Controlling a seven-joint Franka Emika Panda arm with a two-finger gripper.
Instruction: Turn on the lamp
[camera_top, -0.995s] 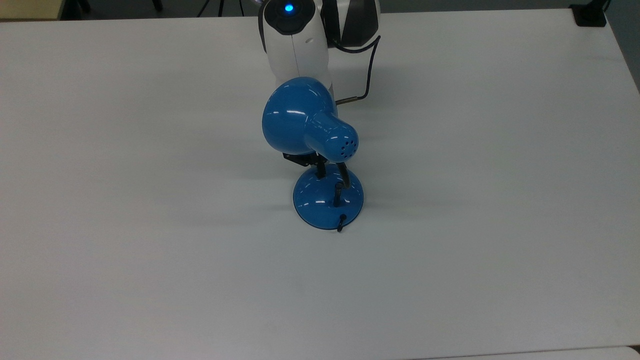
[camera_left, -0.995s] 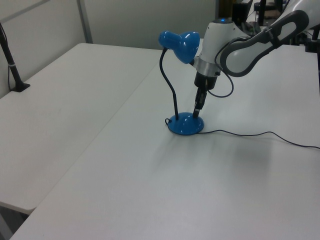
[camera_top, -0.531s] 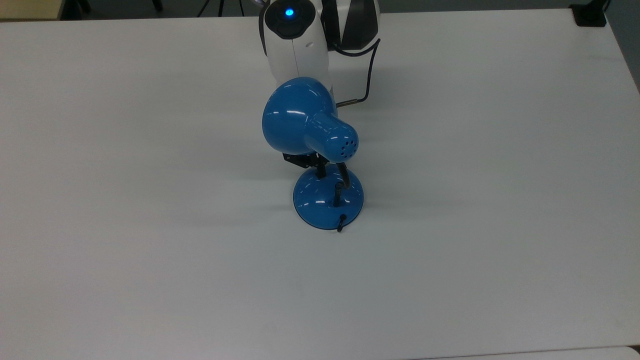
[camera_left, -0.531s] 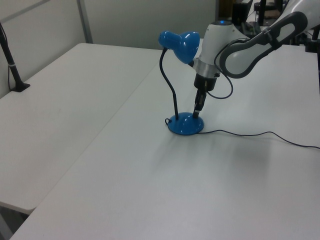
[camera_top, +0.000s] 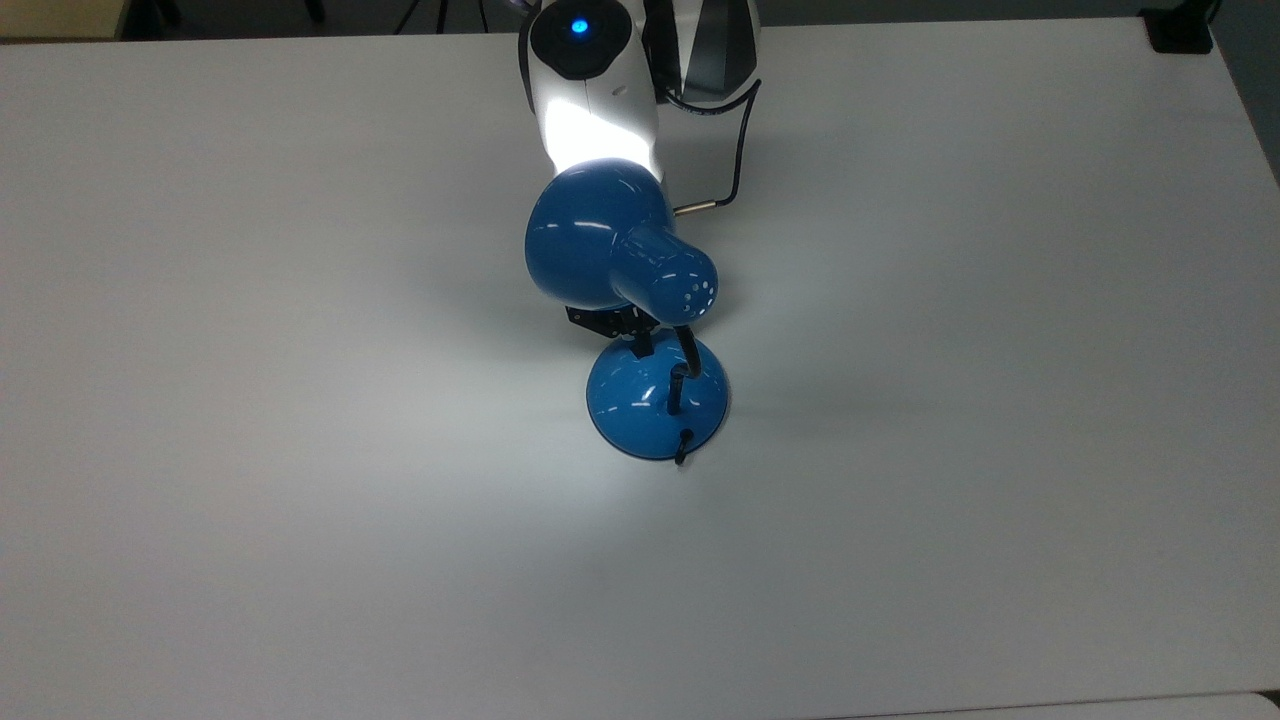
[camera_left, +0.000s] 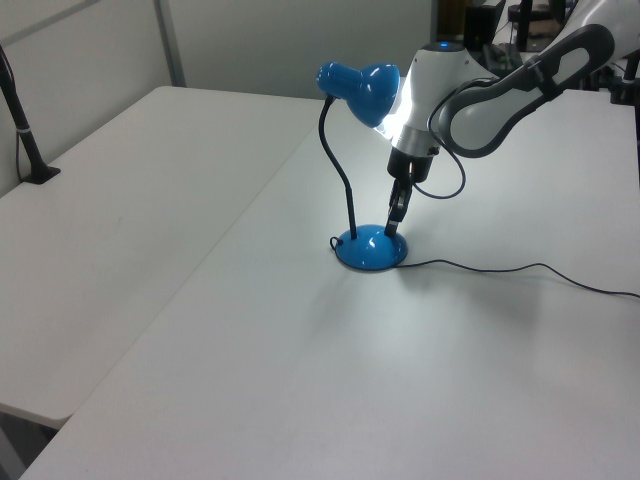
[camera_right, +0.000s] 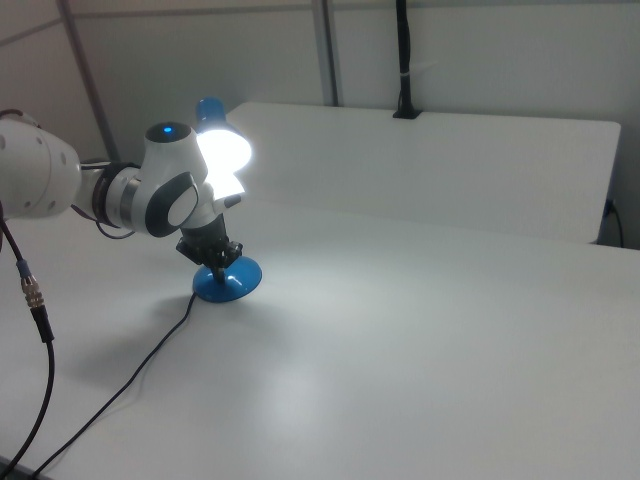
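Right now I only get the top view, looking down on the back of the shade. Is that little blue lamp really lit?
Observer: Yes. In the right view the small glossy blue desk lamp faces the camera, and its shade's mouth glows bright white.
Operator: Where is the robot's grabbing end? The shade covers most of it for me.
Observer: In the left view the gripper points down at the round domed base, to the left view's right of the black gooseneck.
Operator: Is it plugged in somewhere?
Observer: A thin black cord leaves the base and trails across the white table toward the left view's right edge. Its far end is out of frame.
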